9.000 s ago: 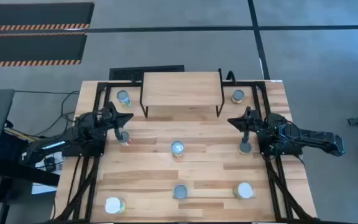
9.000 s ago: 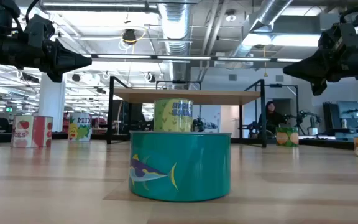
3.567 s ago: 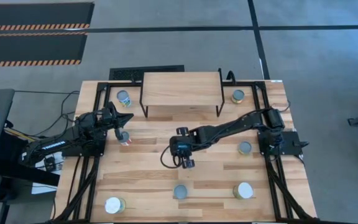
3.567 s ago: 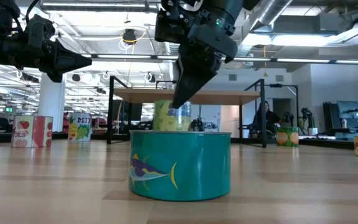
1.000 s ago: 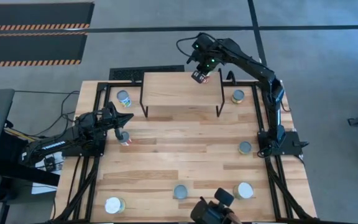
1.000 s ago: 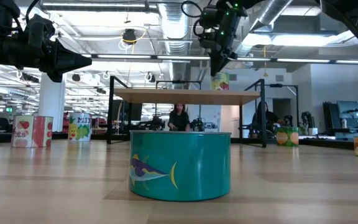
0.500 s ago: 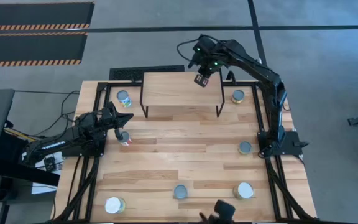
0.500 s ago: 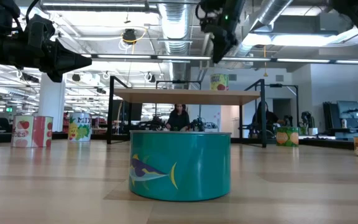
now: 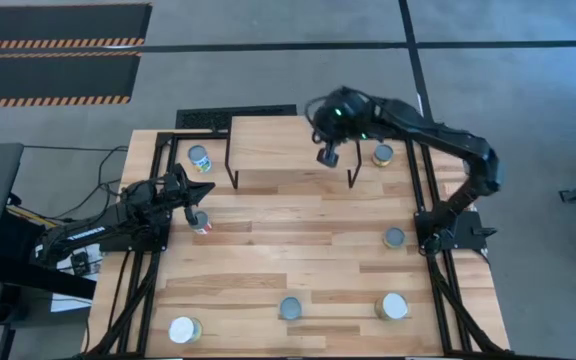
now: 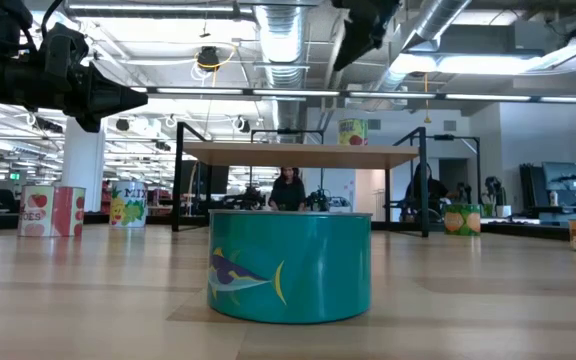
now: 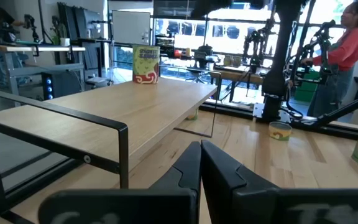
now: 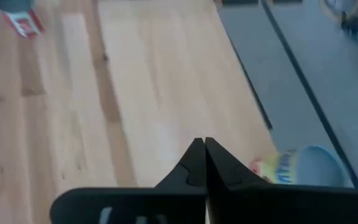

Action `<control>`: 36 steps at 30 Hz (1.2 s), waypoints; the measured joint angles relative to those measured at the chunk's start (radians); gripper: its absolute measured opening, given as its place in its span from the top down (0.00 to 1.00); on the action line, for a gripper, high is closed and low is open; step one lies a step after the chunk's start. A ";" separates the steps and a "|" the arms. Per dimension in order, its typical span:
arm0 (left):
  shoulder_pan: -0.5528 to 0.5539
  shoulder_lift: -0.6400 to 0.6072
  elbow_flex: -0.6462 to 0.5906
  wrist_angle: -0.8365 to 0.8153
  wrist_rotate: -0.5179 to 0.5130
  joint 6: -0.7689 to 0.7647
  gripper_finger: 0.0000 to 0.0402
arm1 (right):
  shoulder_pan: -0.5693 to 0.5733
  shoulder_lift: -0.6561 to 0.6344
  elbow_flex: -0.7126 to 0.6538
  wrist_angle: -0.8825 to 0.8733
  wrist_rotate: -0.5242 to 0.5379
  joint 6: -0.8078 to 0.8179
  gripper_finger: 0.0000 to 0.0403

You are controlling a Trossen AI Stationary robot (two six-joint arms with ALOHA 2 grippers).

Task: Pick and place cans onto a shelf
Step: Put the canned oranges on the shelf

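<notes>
Dark left gripper (image 9: 200, 190), jaws together, waits at the table's left beside a red-labelled can (image 9: 201, 222). Centre: the light-wood shelf (image 9: 278, 145) carries one yellow-green can (image 10: 353, 132) near its right end. Right gripper (image 9: 328, 156), jaws together and empty, hangs above that end, with other cans across the tabletop (image 9: 268, 260).

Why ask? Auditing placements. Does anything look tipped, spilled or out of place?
Nothing stands out. The yellow-green can stands upright on the shelf, and the teal can on the tabletop is upright too.
</notes>
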 joint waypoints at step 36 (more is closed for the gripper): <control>0.000 0.000 0.000 0.000 0.000 0.000 1.00 | 0.149 -0.887 -1.475 1.355 -0.217 0.007 0.99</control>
